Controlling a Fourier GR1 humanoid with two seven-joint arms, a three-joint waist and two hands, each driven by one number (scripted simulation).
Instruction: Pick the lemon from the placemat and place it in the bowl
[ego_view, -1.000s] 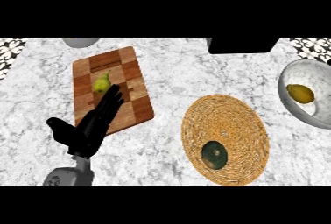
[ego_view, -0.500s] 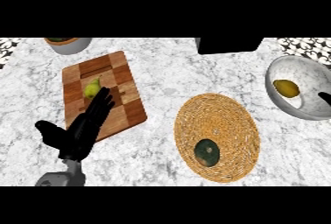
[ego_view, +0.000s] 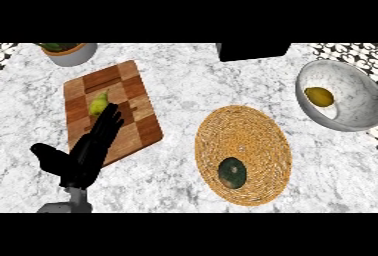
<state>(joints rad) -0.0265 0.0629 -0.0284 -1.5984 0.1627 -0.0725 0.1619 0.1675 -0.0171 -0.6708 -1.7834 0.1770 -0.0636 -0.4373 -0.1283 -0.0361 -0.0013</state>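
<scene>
Seemingly, left hand (ego_view: 83, 156) half-hides fruit (ego_view: 97, 103).

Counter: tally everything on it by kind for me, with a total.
Fruit: 3 (lemon, pear, dark green fruit)
Bowl: 1
Potted plant: 1
Cutting board: 1
Placemat: 1
Black box: 1
Total: 8

The counter (ego_view: 184, 95) is white marble with grey veins. At centre left, a board (ego_view: 140, 120) chequered in light and dark brown carries a yellow-green fruit (ego_view: 98, 103). The left hand (ego_view: 85, 155) is black. The placemat (ego_view: 251, 135) is tan, woven in concentric rings, and bears a dark green fruit (ego_view: 232, 172). At upper right, a yellow lemon (ego_view: 319, 96) lies in a mottled grey-white bowl (ego_view: 354, 105).
</scene>
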